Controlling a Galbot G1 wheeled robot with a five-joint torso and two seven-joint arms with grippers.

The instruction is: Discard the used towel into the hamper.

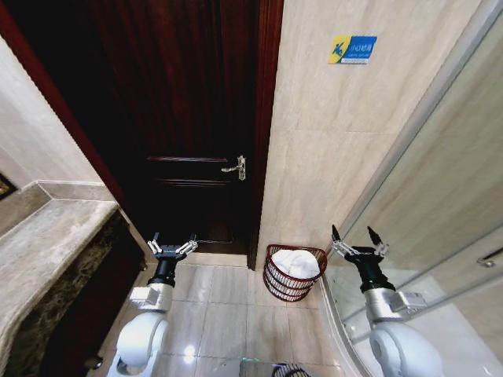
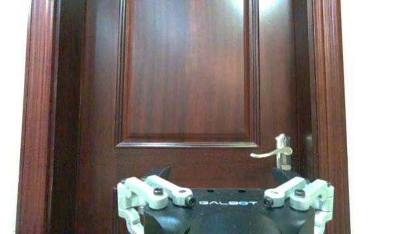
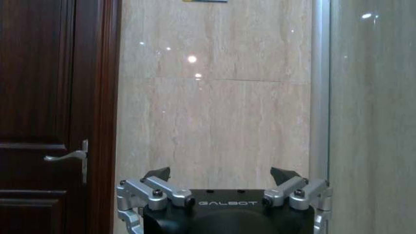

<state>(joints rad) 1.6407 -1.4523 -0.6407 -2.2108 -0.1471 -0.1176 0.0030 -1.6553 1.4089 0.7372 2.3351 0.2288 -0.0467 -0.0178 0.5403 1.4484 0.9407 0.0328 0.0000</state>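
Observation:
The hamper, a small round reddish-brown wire basket, stands on the floor against the beige wall, just right of the door frame. A white towel lies bunched inside it. My left gripper is raised to the hamper's left, in front of the dark door, open and empty. My right gripper is raised to the hamper's right, beside the glass panel, also open with nothing between its fingers. Both grippers show spread black fingertips in the wrist views.
A dark wooden door with a silver lever handle is straight ahead. A marble counter runs along the left. A glass shower panel stands on the right. A pale tiled floor lies between my arms.

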